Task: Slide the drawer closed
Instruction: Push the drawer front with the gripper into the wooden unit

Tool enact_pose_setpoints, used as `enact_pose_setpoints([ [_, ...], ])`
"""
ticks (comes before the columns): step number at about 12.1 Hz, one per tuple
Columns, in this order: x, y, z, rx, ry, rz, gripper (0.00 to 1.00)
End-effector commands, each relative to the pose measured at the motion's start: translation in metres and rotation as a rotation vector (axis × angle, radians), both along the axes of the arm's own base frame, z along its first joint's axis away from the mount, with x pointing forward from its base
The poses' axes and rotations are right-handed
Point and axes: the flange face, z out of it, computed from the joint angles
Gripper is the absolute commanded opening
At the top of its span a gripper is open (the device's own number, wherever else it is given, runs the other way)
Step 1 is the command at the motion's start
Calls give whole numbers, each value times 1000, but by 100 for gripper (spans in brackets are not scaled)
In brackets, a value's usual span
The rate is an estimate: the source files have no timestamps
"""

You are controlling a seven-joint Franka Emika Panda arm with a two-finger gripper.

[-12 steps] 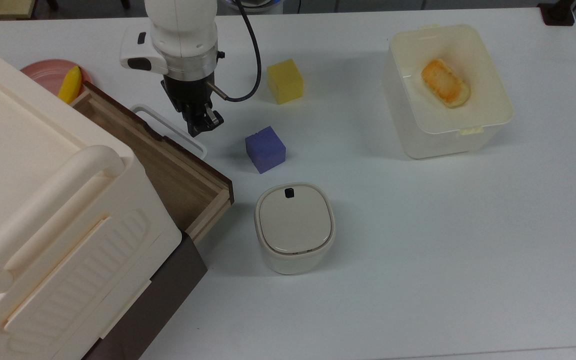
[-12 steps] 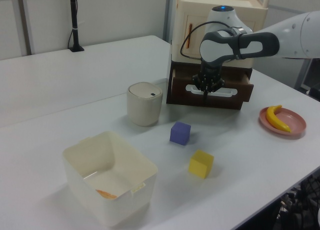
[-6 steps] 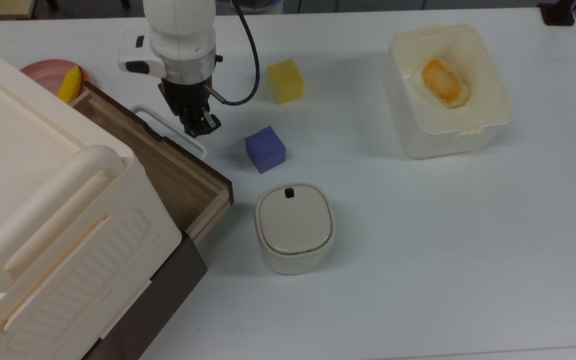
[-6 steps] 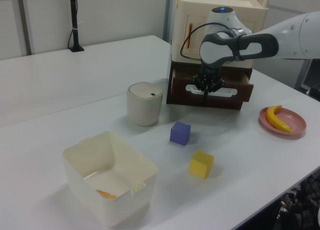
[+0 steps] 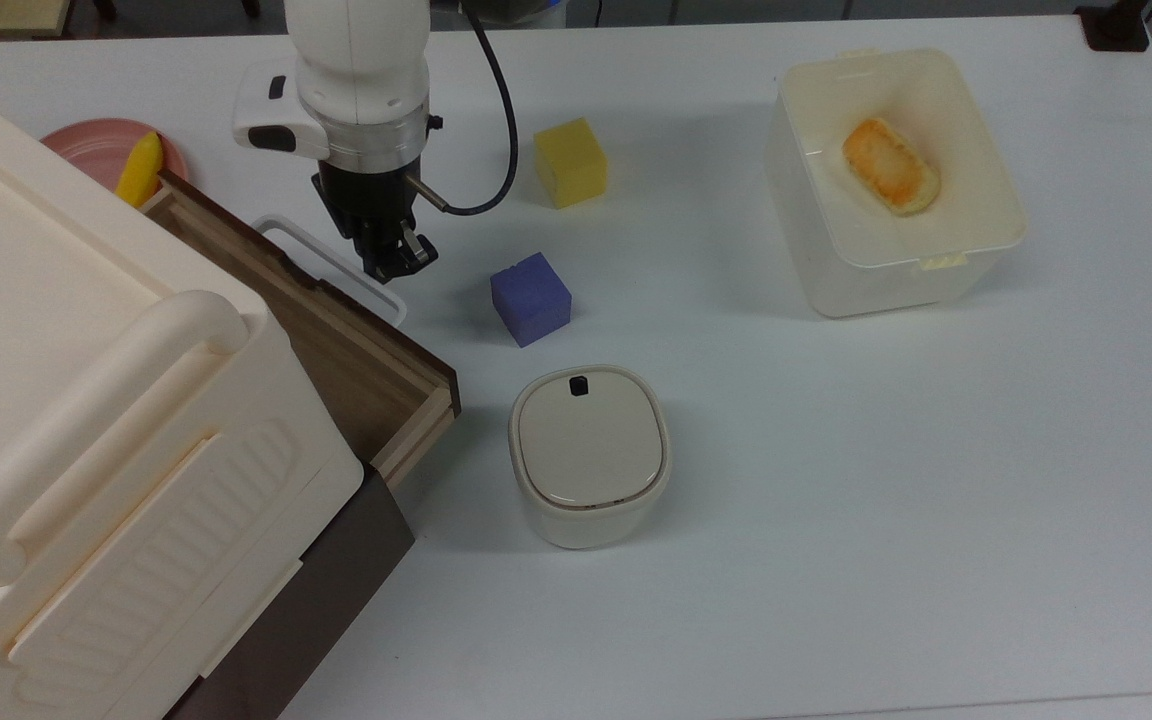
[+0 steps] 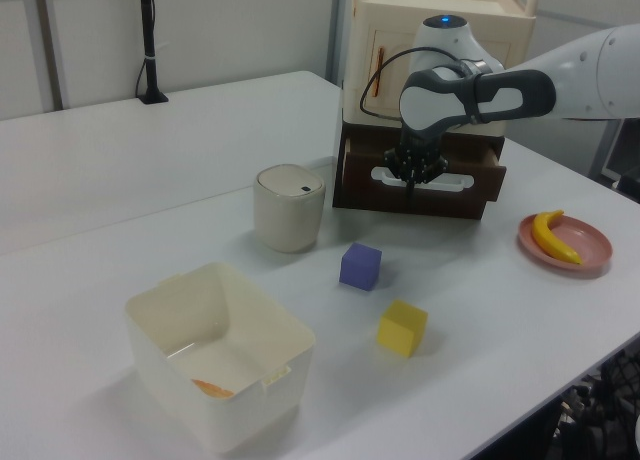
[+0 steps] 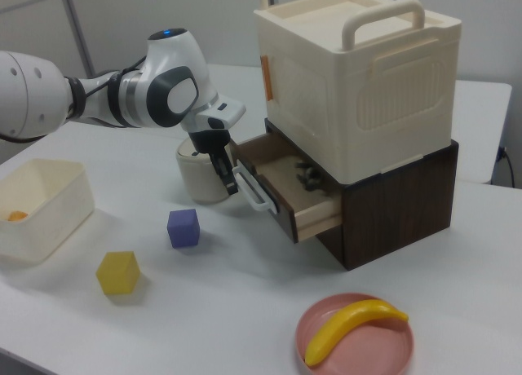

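The gripper (image 5: 391,262), fingers nearly together and holding nothing, presses the handle (image 5: 326,265); the drawer (image 5: 356,360) has slid slightly farther into the cabinet (image 7: 400,204) than before, still partly open

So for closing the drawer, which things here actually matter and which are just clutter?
Matter:
- drawer, part open, with its white loop handle
- gripper, at the handle

Clutter:
- purple cube
- yellow cube
- lidded tub
- open white bin with a piece of bread
- pink plate with a banana
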Motion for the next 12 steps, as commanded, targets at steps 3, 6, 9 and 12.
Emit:
enact_pose_setpoints([
  [3,11,-12,6,-31,-93,-4,0],
  [6,14,-18,11,-46,-138,3,0],
  [9,26,-25,15,-53,-168,2,0],
  [12,28,-32,10,-62,-164,-1,0],
])
